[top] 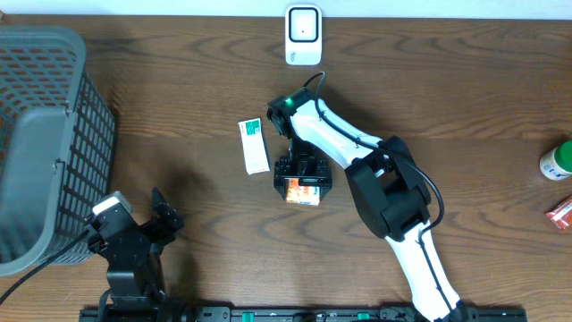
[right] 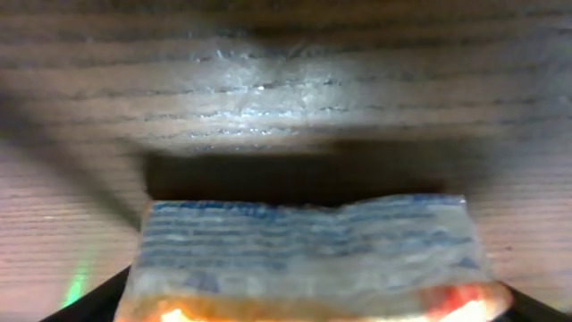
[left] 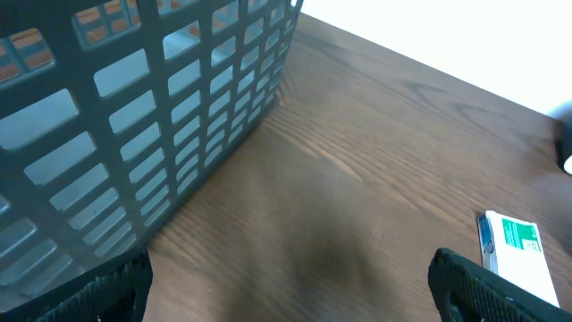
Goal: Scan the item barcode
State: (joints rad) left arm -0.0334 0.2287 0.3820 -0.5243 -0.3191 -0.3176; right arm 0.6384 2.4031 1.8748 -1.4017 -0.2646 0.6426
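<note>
The item, a flat packet (top: 304, 191) with an orange face and a pale printed back (right: 304, 250), lies on the wooden table in the middle. My right gripper (top: 302, 175) points down over it, and its dark fingers (right: 85, 304) hug the packet's two sides at the bottom of the right wrist view. The frames do not show whether they press on it. The white scanner (top: 303, 34) stands at the far edge, apart from the packet. My left gripper (top: 141, 215) rests at the front left, open and empty (left: 290, 291).
A grey mesh basket (top: 40, 143) (left: 134, 107) fills the left side. A white and green box (top: 254, 145) (left: 518, 255) lies just left of the right gripper. A green-capped bottle (top: 556, 161) and a red packet (top: 561, 215) sit at the right edge.
</note>
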